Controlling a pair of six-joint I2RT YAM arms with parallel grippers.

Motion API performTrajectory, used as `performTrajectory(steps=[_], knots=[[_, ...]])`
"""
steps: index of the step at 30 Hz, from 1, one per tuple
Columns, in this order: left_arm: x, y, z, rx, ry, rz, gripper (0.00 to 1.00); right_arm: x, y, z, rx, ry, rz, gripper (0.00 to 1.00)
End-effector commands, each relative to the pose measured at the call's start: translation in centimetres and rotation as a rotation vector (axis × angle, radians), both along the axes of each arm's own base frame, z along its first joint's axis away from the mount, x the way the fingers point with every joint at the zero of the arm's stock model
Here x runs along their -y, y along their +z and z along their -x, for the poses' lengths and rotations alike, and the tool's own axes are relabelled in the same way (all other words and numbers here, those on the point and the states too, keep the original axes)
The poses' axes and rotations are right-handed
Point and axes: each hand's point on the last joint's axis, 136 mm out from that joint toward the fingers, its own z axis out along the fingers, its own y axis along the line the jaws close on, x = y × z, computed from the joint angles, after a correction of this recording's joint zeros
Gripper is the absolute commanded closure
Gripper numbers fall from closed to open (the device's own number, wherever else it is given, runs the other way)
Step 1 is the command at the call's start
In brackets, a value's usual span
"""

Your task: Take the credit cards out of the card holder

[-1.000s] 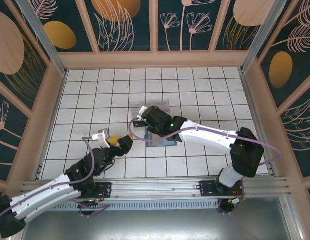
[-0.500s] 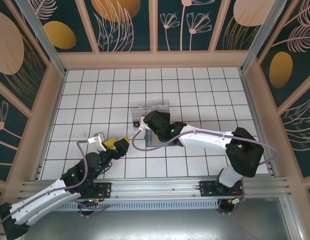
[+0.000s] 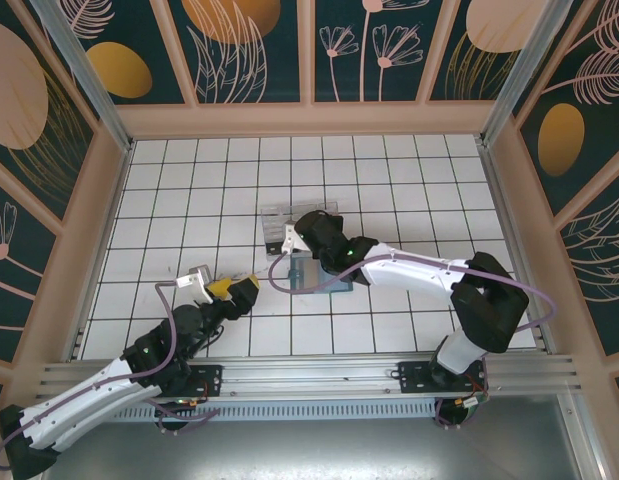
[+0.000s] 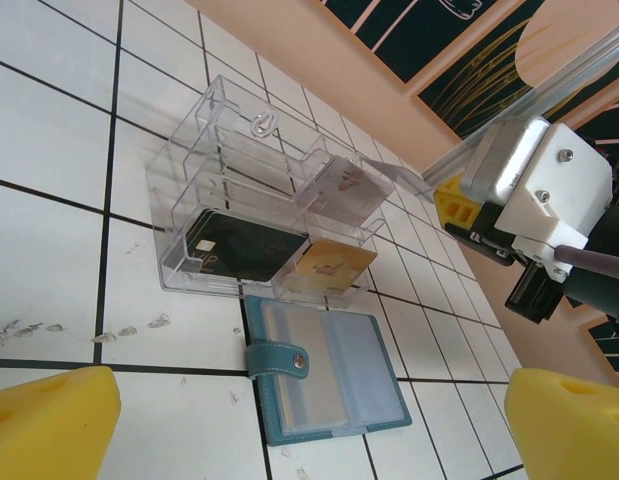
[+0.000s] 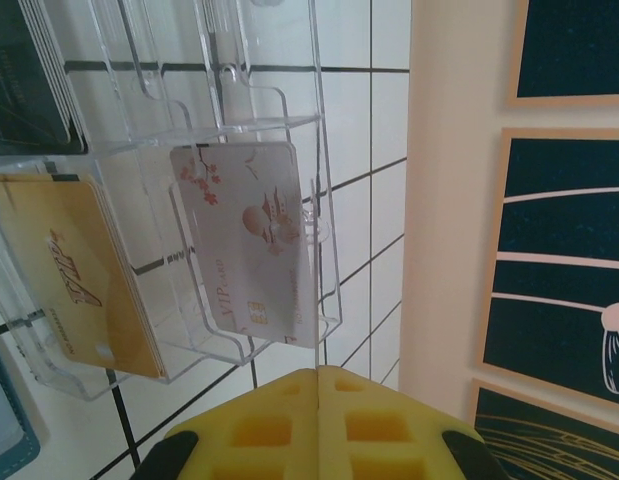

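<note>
The left gripper sits to the left of the clear box and nearer the arm bases, its yellow fingers spread wide with nothing between them. Small dark smudges mark the white tile on the box's left near side.

The clear box lies flat on the tiled table. In its compartments are a black card, a gold card beside it, and a pale blossom-print card in the compartment behind the gold one.

The card holder lies open just beside the box's near edge, greyish-blue sleeves up and its snap strap folded over the left edge. Whether any cards are in the sleeves cannot be told.

From above, the right arm reaches in from the right and crosses over the card holder, hiding part of it. The right gripper hovers at the box's right side, by the blossom-print card, its yellow pads pressed together on a thin pale card.
</note>
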Motion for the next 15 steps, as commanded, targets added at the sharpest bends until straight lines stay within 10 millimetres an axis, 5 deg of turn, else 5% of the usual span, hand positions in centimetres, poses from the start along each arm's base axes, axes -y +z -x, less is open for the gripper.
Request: performTrajectory(steps=[1,15], knots=[[-0.5,-0.6,-0.1,-0.001,0.019,-0.024,0.01,-1.0,-0.3,-0.4,-0.01,0.013,-0.025,1.0],[-1.1,-0.7,0.0,0.009,0.031,-0.024,0.01,-1.7,-1.2,-2.3,-0.023,-0.025,-0.03,1.0]])
